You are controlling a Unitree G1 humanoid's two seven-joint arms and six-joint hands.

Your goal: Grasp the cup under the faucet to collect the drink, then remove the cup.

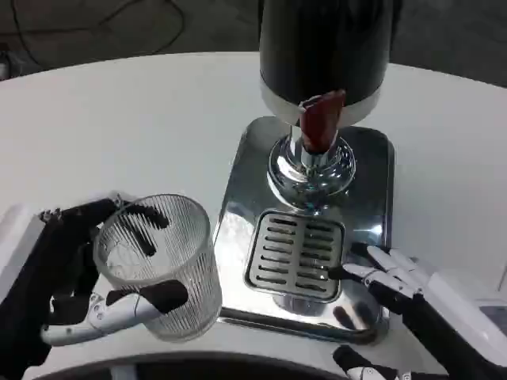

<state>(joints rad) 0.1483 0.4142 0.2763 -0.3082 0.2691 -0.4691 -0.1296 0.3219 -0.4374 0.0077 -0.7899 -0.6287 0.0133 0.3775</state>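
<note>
Head view: your left hand [87,277] grips the cup [158,265], fingers wrapped round its ribbed clear wall, w/ the thumb across the front. Cup is held upright above the white counter [119,119], just beside the dispenser's mirror-steel base [238,214], not under the faucet [319,127]. Faucet has a red lever over a round chrome spout, up and right of the left hand. Slotted drip grate [295,255] lies between the cup and your right hand [396,277]. Right hand holds nothing, fingers apart, tips at the grate's right edge. Black drum [325,39] behind. No readable writing.
</note>
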